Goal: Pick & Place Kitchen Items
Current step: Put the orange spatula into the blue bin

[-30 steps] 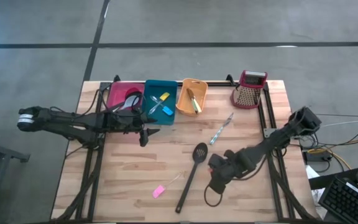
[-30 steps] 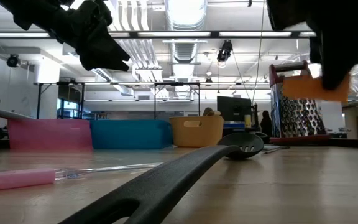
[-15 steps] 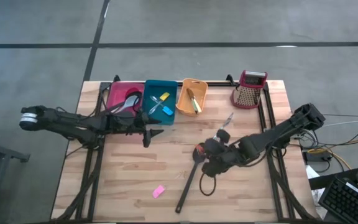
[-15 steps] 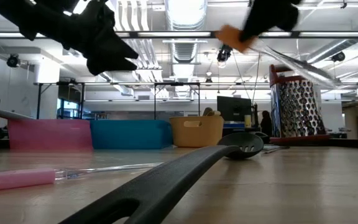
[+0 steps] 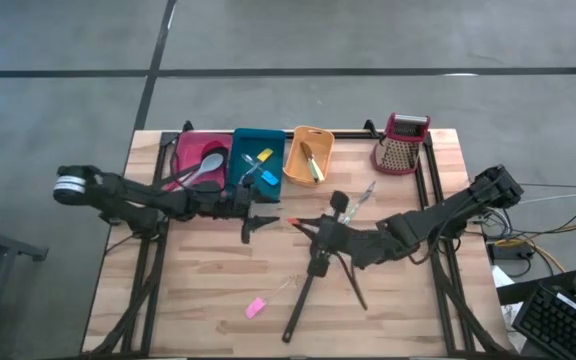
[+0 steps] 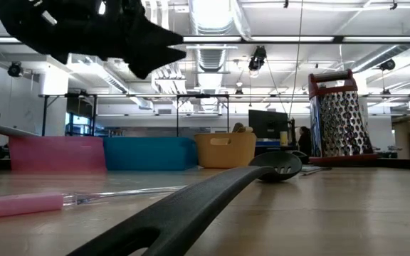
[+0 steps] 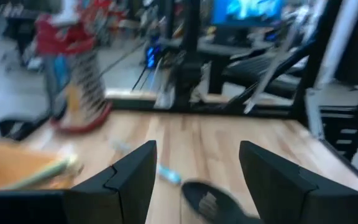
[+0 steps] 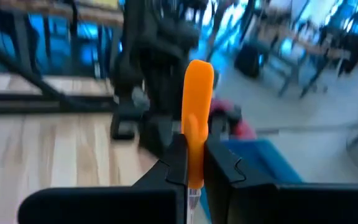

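My right gripper (image 5: 306, 227) hovers over the table's middle, shut on an orange-handled tool (image 8: 197, 93) whose orange end (image 5: 293, 220) points toward my left gripper (image 5: 260, 222). The left gripper is open and level, just short of the teal bin, holding nothing; its fingers (image 7: 114, 180) frame the black spoon's head and the blue-handled tool on the table. A black slotted spoon (image 5: 303, 290) lies flat on the wood, its head partly under my right gripper. A pink-handled tool (image 5: 256, 307) lies near the front, and a blue-handled tool (image 5: 353, 212) lies toward the grater. My right gripper pinches the orange handle (image 8: 194, 142) between its two fingers, with most of the handle sticking out past the fingertips. The fingers run about level, from the table's right side, along the handle. The tool is lifted clear of the table; its other end is hidden behind the gripper.
Along the far edge stand a pink bin (image 5: 193, 152) with a grey spoon, a teal bin (image 5: 273, 150) with small tools, an orange bin (image 5: 296, 160) with a tool, and a red-topped grater (image 5: 400, 143). Bare wood lies at the front left and front right.
My right gripper has risen and gone toward the table's far left, turning from pointing down to nearly level, with the orange-handled tool carried higher and swung round. My left gripper has gone toward the table's right and tipped to level, staying open.
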`<action>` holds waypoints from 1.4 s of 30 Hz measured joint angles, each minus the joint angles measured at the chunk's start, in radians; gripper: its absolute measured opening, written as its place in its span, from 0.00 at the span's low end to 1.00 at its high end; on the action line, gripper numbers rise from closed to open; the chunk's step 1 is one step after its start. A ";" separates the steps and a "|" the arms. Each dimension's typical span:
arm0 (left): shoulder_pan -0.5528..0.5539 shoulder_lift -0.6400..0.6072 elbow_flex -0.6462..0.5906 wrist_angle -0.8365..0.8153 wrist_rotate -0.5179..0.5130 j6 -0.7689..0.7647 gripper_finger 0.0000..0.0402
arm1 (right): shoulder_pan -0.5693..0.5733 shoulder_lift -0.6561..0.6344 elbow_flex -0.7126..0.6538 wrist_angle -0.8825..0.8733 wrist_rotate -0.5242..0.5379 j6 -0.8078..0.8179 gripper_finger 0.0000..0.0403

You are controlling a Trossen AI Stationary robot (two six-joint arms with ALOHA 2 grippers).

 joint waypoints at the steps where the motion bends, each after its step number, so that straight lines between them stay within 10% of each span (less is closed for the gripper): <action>1: -0.001 0.023 0.000 0.047 0.021 0.014 0.58 | -0.003 0.000 -0.010 0.054 -0.004 -0.040 0.03; 9: -0.015 0.157 0.020 0.307 0.185 0.107 0.58 | -0.061 0.000 -0.051 0.188 -0.128 -0.097 0.03; 24: -0.051 0.289 0.194 0.282 0.225 0.155 0.56 | -0.097 0.000 -0.061 0.191 -0.165 -0.088 0.03; 34: -0.050 0.287 0.217 0.232 0.204 0.146 0.05 | -0.096 0.000 -0.067 0.192 -0.169 -0.082 0.03; 42: -0.050 0.239 0.217 0.143 0.200 0.108 0.04 | -0.096 -0.007 -0.067 0.182 -0.160 -0.092 0.09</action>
